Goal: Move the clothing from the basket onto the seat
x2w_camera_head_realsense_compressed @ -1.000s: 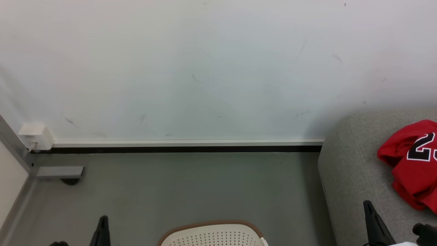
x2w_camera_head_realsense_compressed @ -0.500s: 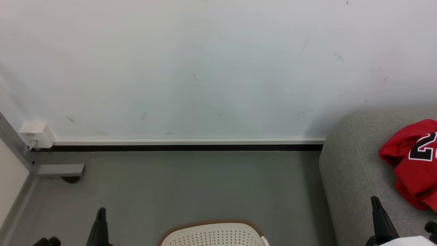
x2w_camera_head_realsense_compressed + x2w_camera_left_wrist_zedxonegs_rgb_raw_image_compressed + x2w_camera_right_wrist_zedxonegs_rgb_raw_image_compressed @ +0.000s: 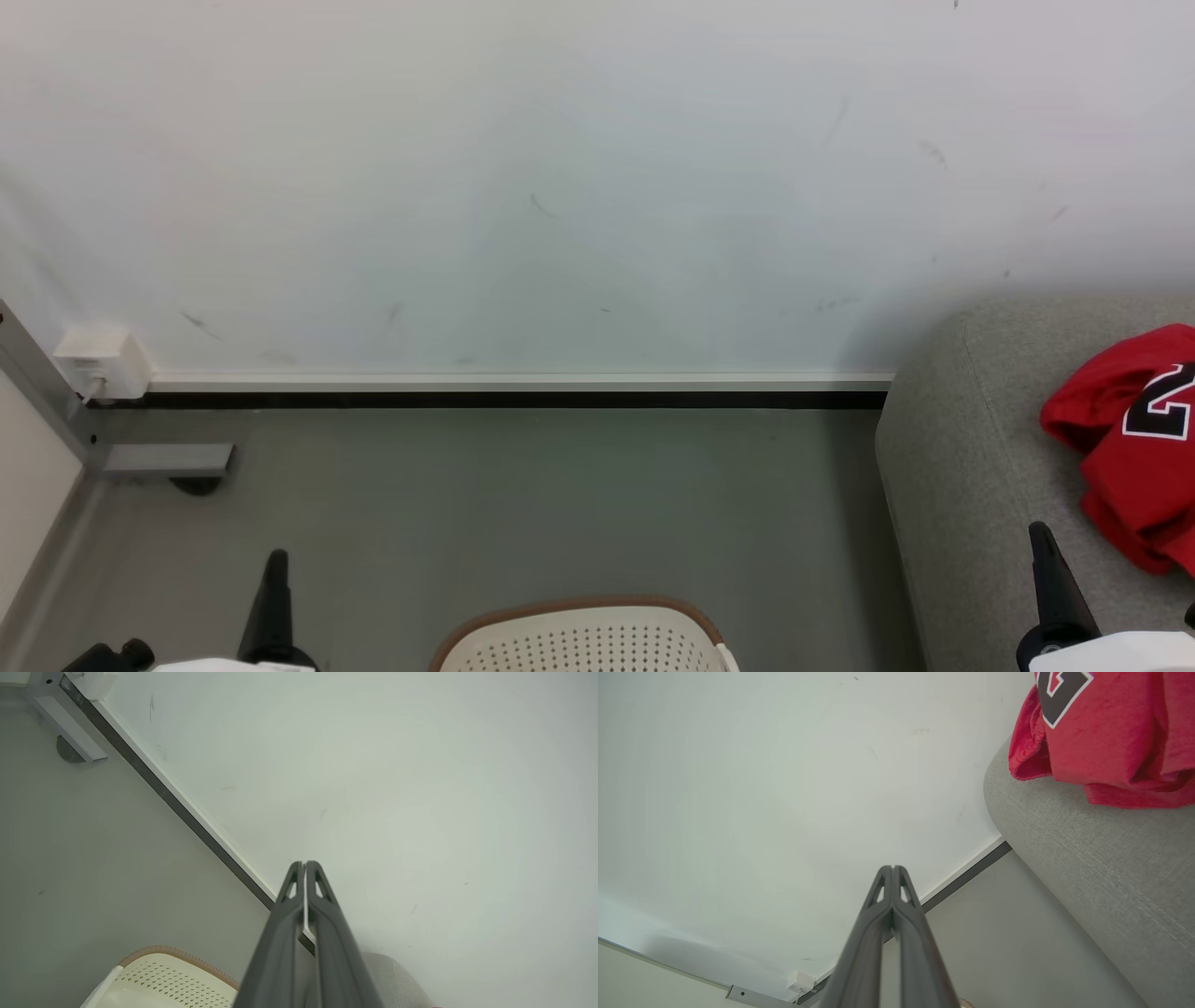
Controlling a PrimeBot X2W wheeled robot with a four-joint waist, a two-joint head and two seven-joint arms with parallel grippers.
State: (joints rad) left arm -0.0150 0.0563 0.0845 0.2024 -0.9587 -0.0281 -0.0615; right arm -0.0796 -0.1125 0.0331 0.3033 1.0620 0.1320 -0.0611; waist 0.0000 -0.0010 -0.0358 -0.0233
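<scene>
Pale wall (image 3: pixel 560 187), dark skirting (image 3: pixel 513 399), grey floor (image 3: pixel 560 504) ahead; basket (image 3: pixel 583 639) on floor at bottom centre of head view; red clothing (image 3: pixel 1139 439) with black number lies crumpled on seat (image 3: pixel 971 467), far right, well apart from basket; left gripper (image 3: pixel 304 864) fingers pressed together, empty; right gripper (image 3: pixel 893 867) same, nothing held.

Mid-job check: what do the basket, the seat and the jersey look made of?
Basket: likely matte cream plastic, moulded with rows of holes; brown rim looks ribbed, material unclear. Seat: grey woven upholstery, weave texture visible. Jersey: soft red cloth, slightly fuzzy, crumpled in folds; black number edged white.
</scene>
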